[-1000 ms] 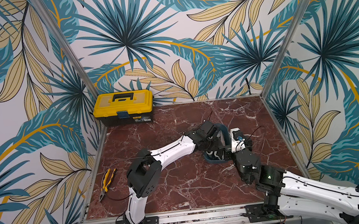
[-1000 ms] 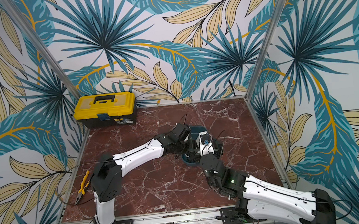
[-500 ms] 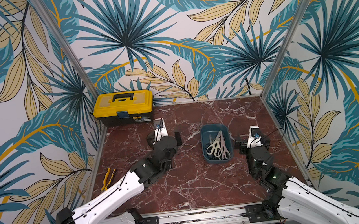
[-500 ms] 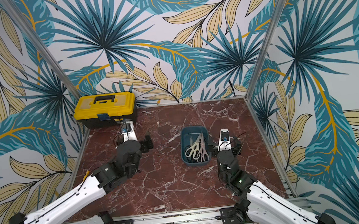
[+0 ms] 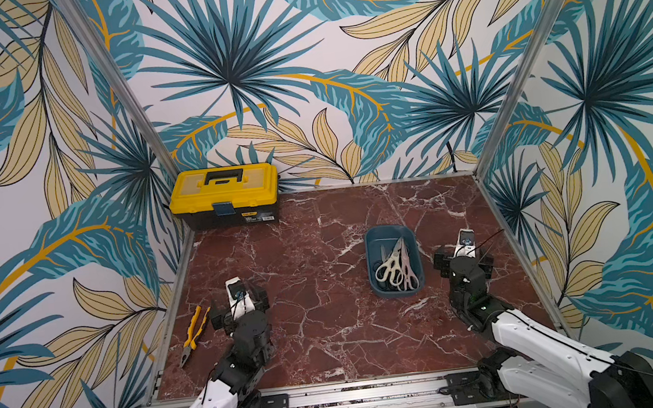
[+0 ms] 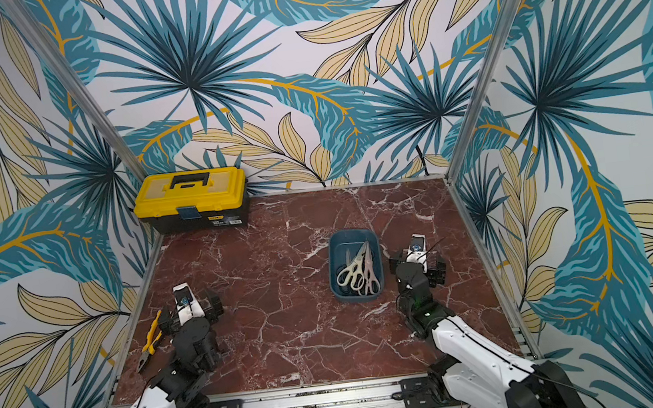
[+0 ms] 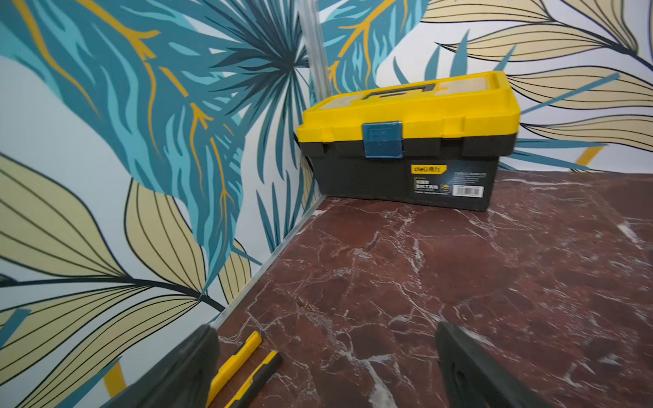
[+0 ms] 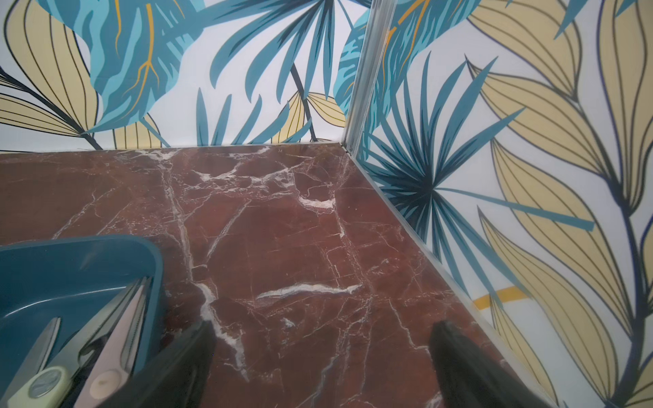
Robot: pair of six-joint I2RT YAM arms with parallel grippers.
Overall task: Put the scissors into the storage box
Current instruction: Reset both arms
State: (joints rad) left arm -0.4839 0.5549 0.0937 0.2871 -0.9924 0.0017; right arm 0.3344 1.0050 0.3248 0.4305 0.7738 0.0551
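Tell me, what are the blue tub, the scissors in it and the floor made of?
The storage box looks like moulded plastic: dark teal, smooth, rounded corners. The scissors have shiny grey blades, likely steel, and cream and pink handles, probably plastic. The tabletop looks like glossy red-brown marble with white veins, possibly only a print.

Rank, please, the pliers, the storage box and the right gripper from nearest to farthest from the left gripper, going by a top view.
1. Pliers: just beside the left gripper, on its left.
2. Storage box: well off to its right.
3. Right gripper: farther right again, past the box.
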